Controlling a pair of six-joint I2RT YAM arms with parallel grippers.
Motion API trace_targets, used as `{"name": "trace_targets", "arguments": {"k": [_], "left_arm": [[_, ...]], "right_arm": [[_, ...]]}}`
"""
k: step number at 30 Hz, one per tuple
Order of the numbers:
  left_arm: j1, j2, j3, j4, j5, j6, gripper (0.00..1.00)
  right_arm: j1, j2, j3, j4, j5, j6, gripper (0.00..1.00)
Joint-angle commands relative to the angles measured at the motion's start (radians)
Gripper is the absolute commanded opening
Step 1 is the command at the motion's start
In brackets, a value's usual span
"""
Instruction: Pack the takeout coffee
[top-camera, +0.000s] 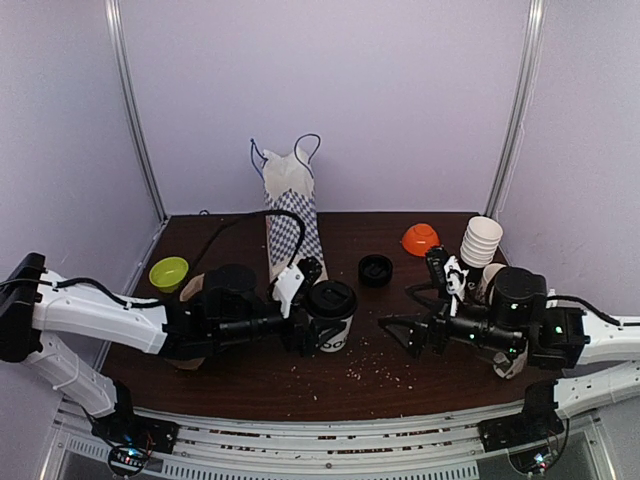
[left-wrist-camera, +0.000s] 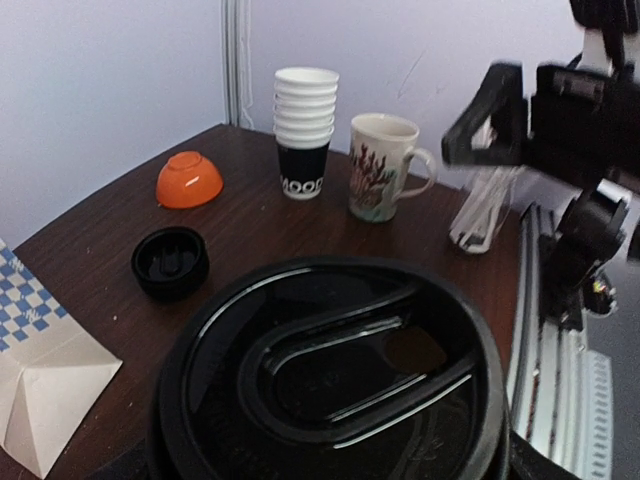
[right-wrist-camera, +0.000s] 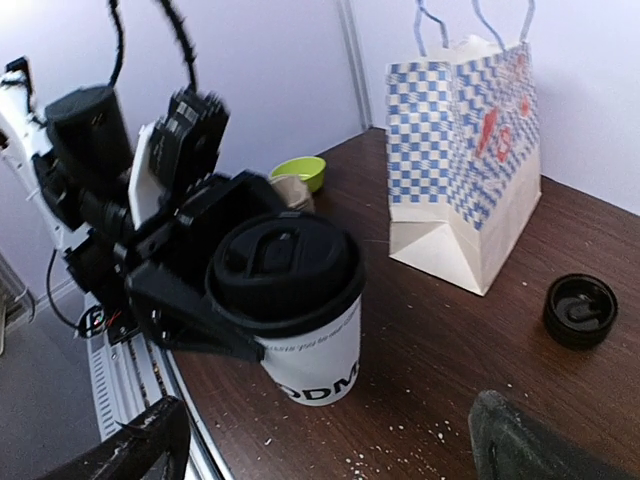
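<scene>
Takeout coffee (right-wrist-camera: 320, 350) in left jaws; right jaws wide.

Soft even light; glare on lid (left-wrist-camera: 330, 380); foreground blurred.

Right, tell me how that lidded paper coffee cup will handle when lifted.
The takeout coffee cup has thin paper walls, so it probably dents under a hard squeeze. Tall on a narrower base, it likely tips if nudged high. The left gripper straddles it just under the black lid; that rim may stop slipping. Its fill is hidden.
</scene>
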Motion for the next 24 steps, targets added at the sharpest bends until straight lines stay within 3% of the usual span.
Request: {"name": "trace_targets", "arguments": {"k": [1,8,24], "left_arm": [[-0.015,0.089,-0.060,0.209,-0.100,0.126,0.83],[-0.026,0.219,-0.111,0.425,-0.135,0.145,0.82],[-0.035,0.380,-0.176,0.590,-0.092,0.057,0.84]], "right_arm": [[-0.026,0.031,0.015,-0.062,0.223,0.230,1.00],[-0.077,0.185,0.105,-0.157,0.223,0.482,1.00],[-0.081,0.263,0.167,-0.144,0.166,0.464,0.99]]}}
